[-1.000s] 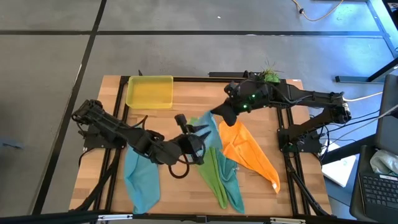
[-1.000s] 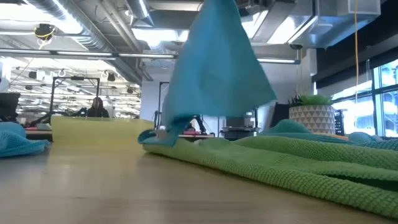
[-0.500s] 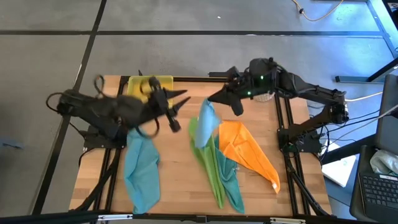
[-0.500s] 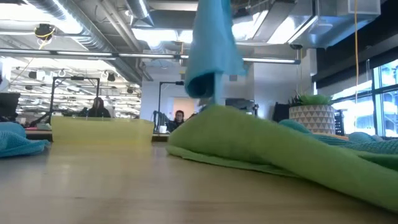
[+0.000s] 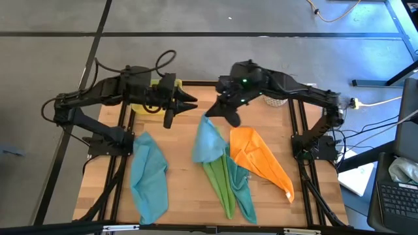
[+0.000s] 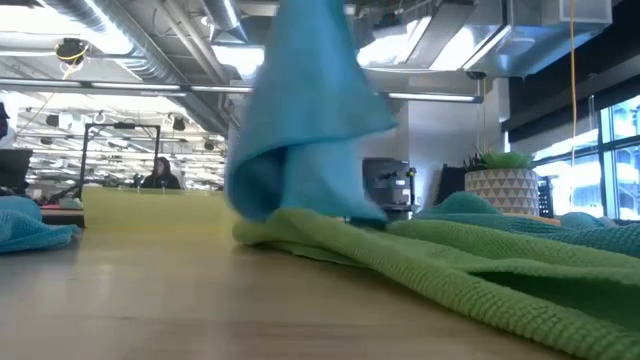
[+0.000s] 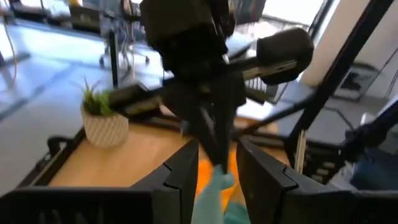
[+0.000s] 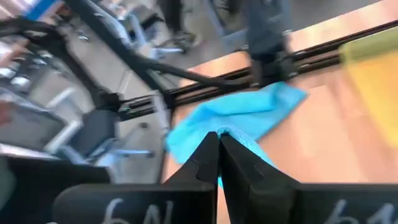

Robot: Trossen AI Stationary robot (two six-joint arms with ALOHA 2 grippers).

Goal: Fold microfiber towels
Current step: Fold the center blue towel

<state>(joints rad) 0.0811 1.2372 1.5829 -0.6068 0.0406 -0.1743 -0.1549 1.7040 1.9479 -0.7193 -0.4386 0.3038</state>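
**Step in hand.** Picking one cloth out of the heap, by appearance: the right tool (image 5: 215, 115), over the rear middle of the wooden slatted bench (image 5: 179, 186), has its fingers pinched together on a corner of a soft light-blue microfiber towel (image 5: 208, 140) and holds it up. No towel looks folded yet.

**Left tool** (image 5: 186, 103). Raised near the bench's rear edge, reaching across the yellow-green rectangular plastic tray (image 5: 138, 108), pointing toward the lifted cloth. Fingers narrowly parted, holding nothing.

**Next move, as judged.** The hanging cloth needs setting down: the right tool would have to lower it onto the pile and let go, then both spread the towel flat on bare bench before any fold. Risk: the lower hem rests on the lime-green cloth and may drag it.

**Towels, appearance and place.**
- Light-blue, lifted: hangs as a draped cone, lower edge touching the pile in the low view.
- Lime-green plush microfiber towel (image 5: 219, 179): long crumpled strip, bench centre.
- Teal microfiber towel (image 5: 243, 196): beside and partly under the green one.
- Orange microfiber towel (image 5: 261, 163): loosely spread, right of the pile.
- Second light-blue microfiber towel (image 5: 149, 173): rumpled, left side, well apart.
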